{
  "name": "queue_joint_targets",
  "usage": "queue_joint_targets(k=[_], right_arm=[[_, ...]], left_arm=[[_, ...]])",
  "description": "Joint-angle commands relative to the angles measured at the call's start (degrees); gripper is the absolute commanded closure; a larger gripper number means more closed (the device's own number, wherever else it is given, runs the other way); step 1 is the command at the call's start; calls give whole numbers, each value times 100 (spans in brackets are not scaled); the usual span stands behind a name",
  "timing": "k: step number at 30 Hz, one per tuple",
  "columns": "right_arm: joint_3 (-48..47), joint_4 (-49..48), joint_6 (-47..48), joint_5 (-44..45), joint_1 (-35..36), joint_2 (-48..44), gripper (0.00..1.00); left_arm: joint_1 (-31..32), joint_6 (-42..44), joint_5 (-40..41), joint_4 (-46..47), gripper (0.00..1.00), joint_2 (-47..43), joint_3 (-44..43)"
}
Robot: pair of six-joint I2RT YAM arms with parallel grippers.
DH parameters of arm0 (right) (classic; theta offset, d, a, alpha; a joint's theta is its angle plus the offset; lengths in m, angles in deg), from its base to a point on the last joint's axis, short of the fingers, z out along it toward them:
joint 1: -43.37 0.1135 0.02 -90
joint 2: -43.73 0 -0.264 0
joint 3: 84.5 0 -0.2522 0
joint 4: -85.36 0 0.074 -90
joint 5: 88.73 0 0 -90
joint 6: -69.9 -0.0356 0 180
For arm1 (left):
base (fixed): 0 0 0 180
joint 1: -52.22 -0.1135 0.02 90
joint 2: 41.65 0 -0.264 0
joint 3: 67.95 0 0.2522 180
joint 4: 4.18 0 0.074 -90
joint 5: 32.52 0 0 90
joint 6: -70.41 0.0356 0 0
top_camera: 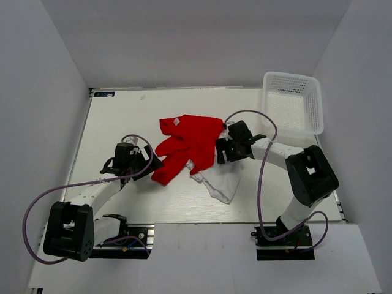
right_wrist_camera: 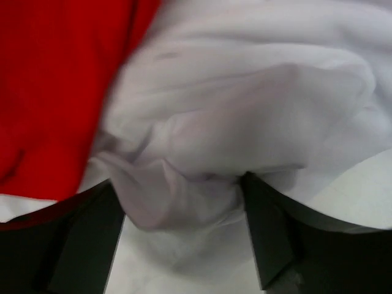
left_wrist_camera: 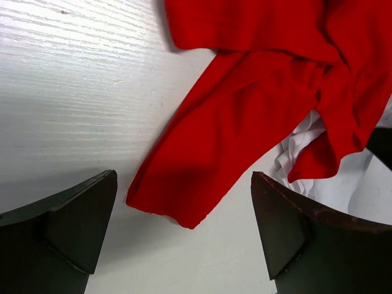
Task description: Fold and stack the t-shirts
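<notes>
Red t-shirt (top_camera: pixel 187 144) lies crumpled and unfolded in the middle of the counter (top_camera: pixel 122 116). Small white neck tag (top_camera: pixel 177 122) shows near its far edge. A long red lobe trails off its near-left side. White t-shirt (top_camera: pixel 219 182) is tucked partly under the red t-shirt's near-right side. The rest sticks out beyond that edge, bunched and unfolded. No stack.

Right pincer (top_camera: pixel 222 150) is down at the red t-shirt's right edge, where red meets white. In the right wrist view the right pincer (right_wrist_camera: pixel 180 226) stands wide. A bunched fold of white t-shirt (right_wrist_camera: pixel 245 92) sits between the jaws, with the red t-shirt (right_wrist_camera: pixel 49 92) off to one side. The view is blurry, but the cloth is not squeezed yet.

Left pincer (top_camera: pixel 150 164) is low, just beside the red t-shirt's trailing near-left end. In the left wrist view the left pincer (left_wrist_camera: pixel 184 245) is wide and holds nothing. The end of the red t-shirt (left_wrist_camera: pixel 245 122) lies flat on the counter (left_wrist_camera: pixel 73 92) just ahead of the jaws. A bit of white t-shirt (left_wrist_camera: pixel 300 147) peeks out from beneath it.

White lattice basket (top_camera: pixel 315 116) sits well to the far right of the red t-shirt, apart from both shirts.
</notes>
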Motion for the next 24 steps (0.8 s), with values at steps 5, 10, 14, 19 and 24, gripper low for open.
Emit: queue_joint_targets(k=[5, 10, 14, 19, 24], right_arm=[[-186, -517, -176, 314, 221, 186, 100], [-247, -956, -168, 930, 178, -1115, 100], [-801, -938, 166, 877, 204, -2047, 100], [-1422, -1615, 807, 1392, 160, -2821, 100], [-2452, -1764, 1782, 2827, -24, -2462, 100]], left_arm=[[33, 232, 329, 82, 0, -54, -248], [33, 434, 541, 4, 0, -54, -511], [33, 549, 602, -190, 0, -1, -652], [33, 602, 664, -190, 0, -54, -600], [-29, 602, 717, -190, 0, -54, -600]])
